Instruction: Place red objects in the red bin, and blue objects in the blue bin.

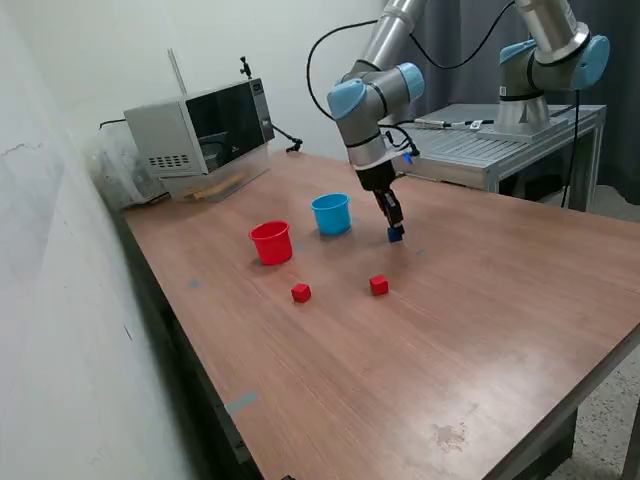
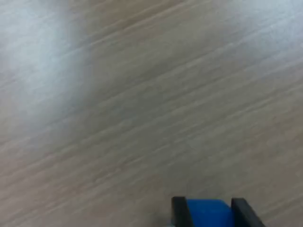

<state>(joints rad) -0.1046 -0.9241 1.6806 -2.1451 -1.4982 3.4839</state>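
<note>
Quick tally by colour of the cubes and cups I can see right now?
Red cubes: 2
Blue cubes: 1, between the fingers of the gripper, seen as
Red cup: 1
Blue cup: 1
Total: 5

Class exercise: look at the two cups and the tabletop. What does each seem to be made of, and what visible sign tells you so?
Red cup and light blue cup: probably plastic, judging by their uniform saturated colour, smooth tapered walls and thin rims. Tabletop: wood or wood-look laminate, shown by the streaky brown grain, with a low sheen; the pictures cannot settle which.
</note>
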